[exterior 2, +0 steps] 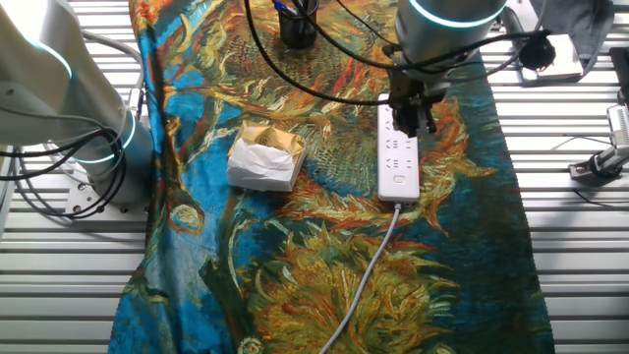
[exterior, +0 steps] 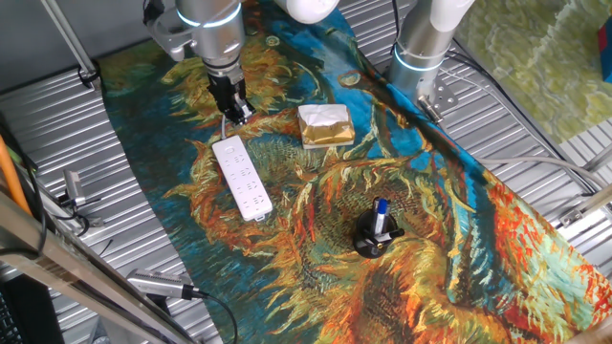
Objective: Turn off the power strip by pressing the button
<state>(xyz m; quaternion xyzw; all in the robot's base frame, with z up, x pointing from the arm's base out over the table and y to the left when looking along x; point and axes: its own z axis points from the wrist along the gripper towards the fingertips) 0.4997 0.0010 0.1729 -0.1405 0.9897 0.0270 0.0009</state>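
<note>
The power strip (exterior: 242,178) is a long white bar lying flat on the sunflower cloth, with its grey cable leaving the end nearest the arm. It also shows in the other fixed view (exterior 2: 398,155), where a small switch (exterior 2: 398,179) sits near the cable end. My gripper (exterior: 235,108) hangs point-down over the strip's cable end and appears to be well above it. In the other fixed view the gripper (exterior 2: 414,118) hides part of the strip's end away from the cable. The dark fingers are shut.
A gold-wrapped block (exterior: 325,125) lies to the right of the strip, also seen in the other fixed view (exterior 2: 265,157). A black holder with a blue pen (exterior: 376,235) stands nearer the front. The strip's cable (exterior 2: 366,275) trails across the cloth. A second arm's base (exterior: 421,53) stands at the back.
</note>
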